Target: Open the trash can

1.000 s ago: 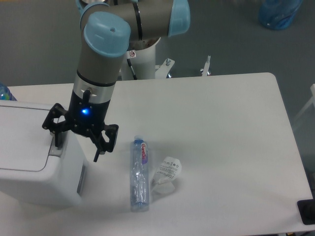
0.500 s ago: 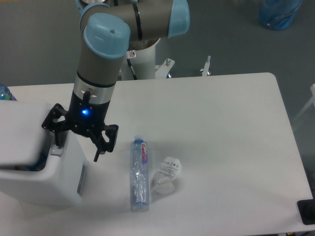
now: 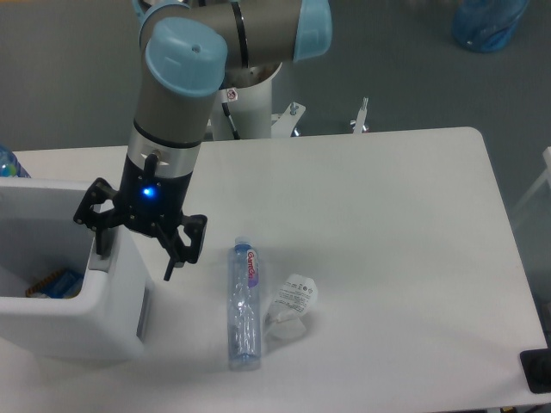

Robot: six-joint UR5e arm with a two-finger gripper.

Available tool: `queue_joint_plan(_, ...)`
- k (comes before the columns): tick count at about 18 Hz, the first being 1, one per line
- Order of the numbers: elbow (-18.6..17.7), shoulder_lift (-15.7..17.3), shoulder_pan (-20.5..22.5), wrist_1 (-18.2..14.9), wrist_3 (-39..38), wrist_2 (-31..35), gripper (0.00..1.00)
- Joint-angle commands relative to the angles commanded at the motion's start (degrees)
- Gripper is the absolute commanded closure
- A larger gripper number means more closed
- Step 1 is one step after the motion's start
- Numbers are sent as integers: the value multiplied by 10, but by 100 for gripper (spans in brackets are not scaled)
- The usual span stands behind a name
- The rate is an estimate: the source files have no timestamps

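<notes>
**A:** Grey floor behind, and a white table (image 3: 387, 215) in front of you. Where is the bin?

**B:** You'll find the bin (image 3: 73, 323) at the table's left edge, partly cut off by the frame. Its top stands open: you can look straight down into the cavity, and something blue and orange (image 3: 53, 283) lies at the bottom. No flat lid covers the opening; where the lid sits now, you cannot tell from this view.

**A:** And the gripper?

**B:** Your gripper (image 3: 138, 245) hangs over the bin's right edge, pointing down, its blue light on. The jaws stand apart and hold nothing. One finger (image 3: 103, 241) comes down at the tab (image 3: 101, 262) on the bin's rim, seemingly touching it; the other finger (image 3: 176, 254) hangs outside the bin, above the table.

**A:** So how far along are you?

**B:** By the look of it the opening itself is done, since the inside shows. What is left, as a judgement, is only to lift clear without knocking the rim.

**A:** Anything else near?

**B:** A clear bottle (image 3: 244, 305) lies on its side just right of the bin, with a crumpled wrapper (image 3: 291, 303) beside it, both apart from the gripper
</notes>
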Motion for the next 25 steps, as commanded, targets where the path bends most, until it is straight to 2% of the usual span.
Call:
queue_joint_plan(3,-3,1,29,1,7,56,0)
queue_joint_plan(6,23,-10,35,2,19,97,0)
queue_joint_plan(9,50,-42,47,2,47,110,0)
queue_joint_plan(11,46,-62,73,4,63,143,0)
queue_joint_plan(15,42,-99,116,2,132,177,0)
queue_joint_plan(18,42,-118,128,2,226,204,0)
queue_joint_plan(21,39,-143,142,1,307,260,0)
queue_joint_plan(23,34,-159,142,3,335,299,0)
queue_joint_plan(25,33,-159,142,0,339,311,0)
